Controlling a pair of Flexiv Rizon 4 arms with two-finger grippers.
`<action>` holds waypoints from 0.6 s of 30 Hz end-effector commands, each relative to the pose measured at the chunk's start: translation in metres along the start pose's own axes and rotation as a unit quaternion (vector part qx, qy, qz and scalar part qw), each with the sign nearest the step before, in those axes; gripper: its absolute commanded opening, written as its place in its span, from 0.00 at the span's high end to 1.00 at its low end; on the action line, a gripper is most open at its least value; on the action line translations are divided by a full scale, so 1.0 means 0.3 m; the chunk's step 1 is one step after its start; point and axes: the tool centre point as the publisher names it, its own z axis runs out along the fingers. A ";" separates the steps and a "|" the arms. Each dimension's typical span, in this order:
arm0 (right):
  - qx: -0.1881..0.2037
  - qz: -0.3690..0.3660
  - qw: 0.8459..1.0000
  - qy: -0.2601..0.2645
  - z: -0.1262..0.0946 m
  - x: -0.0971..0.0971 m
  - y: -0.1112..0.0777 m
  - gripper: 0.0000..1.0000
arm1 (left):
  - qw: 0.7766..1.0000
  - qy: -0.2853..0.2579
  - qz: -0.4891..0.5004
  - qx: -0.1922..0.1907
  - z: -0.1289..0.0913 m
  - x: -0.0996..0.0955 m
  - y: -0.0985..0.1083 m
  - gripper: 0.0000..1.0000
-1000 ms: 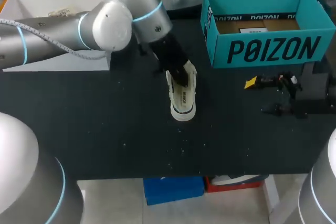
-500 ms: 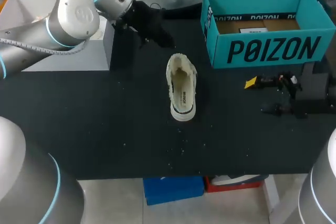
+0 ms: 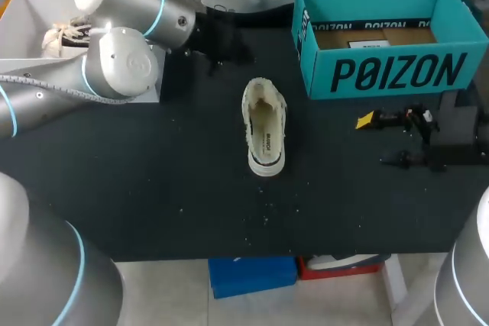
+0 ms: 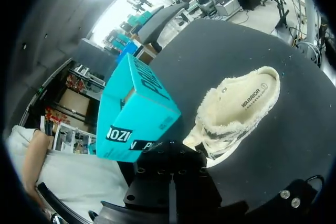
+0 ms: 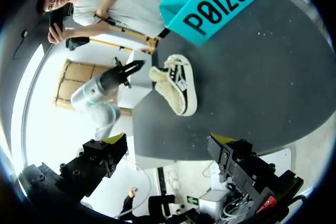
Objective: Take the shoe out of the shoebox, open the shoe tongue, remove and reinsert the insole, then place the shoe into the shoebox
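Left gripper [image 3: 229,45] had backed off the shoe [image 3: 264,127] to the table's [image 3: 153,188] far edge; it was shut. Flat black table; teal cardboard shoebox [image 3: 382,74], open top; fuzzy cream shoe lay mid-table, outside it. Right gripper's [image 5: 168,139] fingers stood wide apart.

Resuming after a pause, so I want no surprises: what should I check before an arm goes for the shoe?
1. Shoe upright on the table, nothing touching it: ok.
2. Insole lies inside the shoe; fully seated: cannot tell.
3. Shoebox open on top, beside the shoe: ok.
4. Left end effector clear of the shoe, near the table's far edge: ok.
5. Left end effector open: no, shut.
6. Right end effector open and empty: ok.
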 end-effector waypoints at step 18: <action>0.000 0.000 1.000 -0.001 -0.001 0.002 0.000 0.00 | 0.982 0.181 0.026 0.049 0.141 0.188 -0.083 1.00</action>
